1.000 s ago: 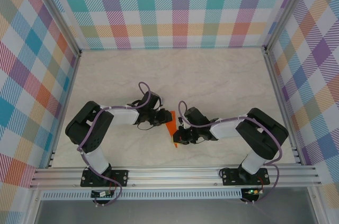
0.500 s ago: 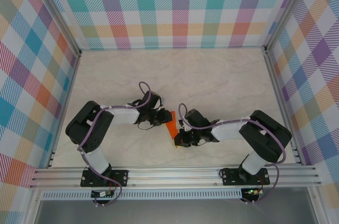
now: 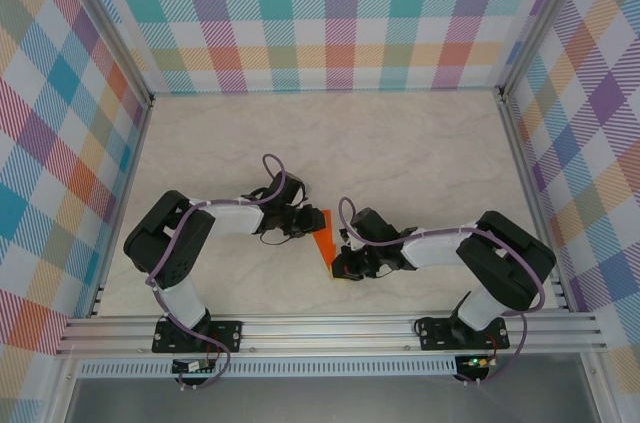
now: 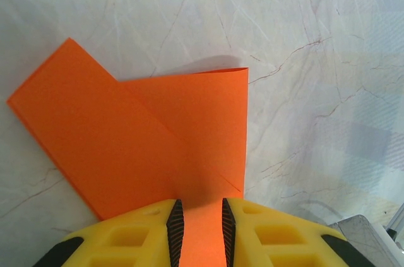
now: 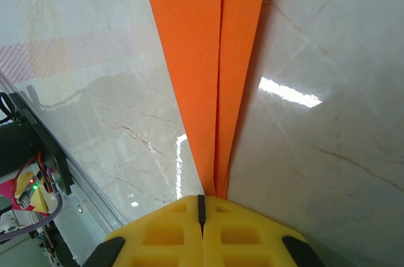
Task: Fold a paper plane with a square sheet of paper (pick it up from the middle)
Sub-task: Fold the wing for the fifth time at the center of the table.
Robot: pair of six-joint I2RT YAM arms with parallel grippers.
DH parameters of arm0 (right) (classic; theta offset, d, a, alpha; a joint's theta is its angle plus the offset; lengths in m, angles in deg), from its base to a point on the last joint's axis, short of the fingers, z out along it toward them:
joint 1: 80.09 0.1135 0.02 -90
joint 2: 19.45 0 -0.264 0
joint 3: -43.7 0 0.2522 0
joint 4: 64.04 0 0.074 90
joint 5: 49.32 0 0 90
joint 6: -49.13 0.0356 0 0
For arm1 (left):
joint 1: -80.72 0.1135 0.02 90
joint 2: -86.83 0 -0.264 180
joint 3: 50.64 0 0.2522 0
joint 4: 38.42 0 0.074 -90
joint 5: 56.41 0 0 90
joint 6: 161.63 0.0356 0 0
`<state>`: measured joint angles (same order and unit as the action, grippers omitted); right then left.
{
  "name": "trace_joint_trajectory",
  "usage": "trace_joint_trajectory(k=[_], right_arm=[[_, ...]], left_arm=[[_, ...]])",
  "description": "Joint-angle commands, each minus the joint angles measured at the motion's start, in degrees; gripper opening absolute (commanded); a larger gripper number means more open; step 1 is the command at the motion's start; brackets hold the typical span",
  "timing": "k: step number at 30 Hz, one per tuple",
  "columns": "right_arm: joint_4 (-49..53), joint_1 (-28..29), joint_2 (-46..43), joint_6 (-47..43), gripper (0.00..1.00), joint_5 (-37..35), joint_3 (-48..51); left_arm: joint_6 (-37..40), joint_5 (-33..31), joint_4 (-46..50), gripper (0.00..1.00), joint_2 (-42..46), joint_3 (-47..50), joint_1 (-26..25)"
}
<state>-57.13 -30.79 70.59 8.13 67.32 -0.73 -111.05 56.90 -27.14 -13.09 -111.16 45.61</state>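
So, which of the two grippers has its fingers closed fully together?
The right gripper: its fingers meet with no gap, at the narrow tip of the orange paper. On the left gripper the fingers stand apart, orange paper showing between them.

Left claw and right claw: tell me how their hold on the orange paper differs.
The left claw has its fingers slightly apart, with the orange paper showing in the gap; the right claw has its fingers pressed together. The left claw sits at the paper's broad end, by the diagonal flap; the right claw meets its narrow end and seems to pinch it. Both have yellow fingers and are at the same sheet.
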Motion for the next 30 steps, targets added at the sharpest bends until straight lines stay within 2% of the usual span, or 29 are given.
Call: trace_joint_trajectory(k=[1,7,10,15,19,24,30], right_arm=[[10.1,0.9,-0.3,-1.73,0.05,-0.78,2.25],[10.29,0.87,-0.6,-1.8,0.05,-1.74,2.84],[9.71,0.88,-3.41,-1.3,0.06,-3.09,2.95],[16.86,0.56,-12.77,-1.14,0.12,-11.2,1.98],[23.12,-1.06,-19.96,0.11,0.21,-17.92,2.58],[24.66,-3.18,-26.61,1.96,0.34,-21.35,4.82],[24.98,-4.45,-27.49,1.83,0.39,-21.95,4.71]], left_arm=[[0.75,-4.23,3.75,0.27,-2.2,-0.08,-0.13],[0.85,-4.12,3.79,0.27,-2.56,-0.43,-0.13],[0.98,-3.56,3.53,0.28,-2.06,-0.43,-0.14],[2.12,-4.78,7.55,0.33,0.95,-2.86,-0.22],[2.98,-7.65,13.95,0.41,5.33,-6.3,-0.85],[3.24,-14.96,23.37,0.67,11.54,-9.55,-3.38],[-1.9,-25.69,31.57,0.77,16.22,-10.13,-7.53]])
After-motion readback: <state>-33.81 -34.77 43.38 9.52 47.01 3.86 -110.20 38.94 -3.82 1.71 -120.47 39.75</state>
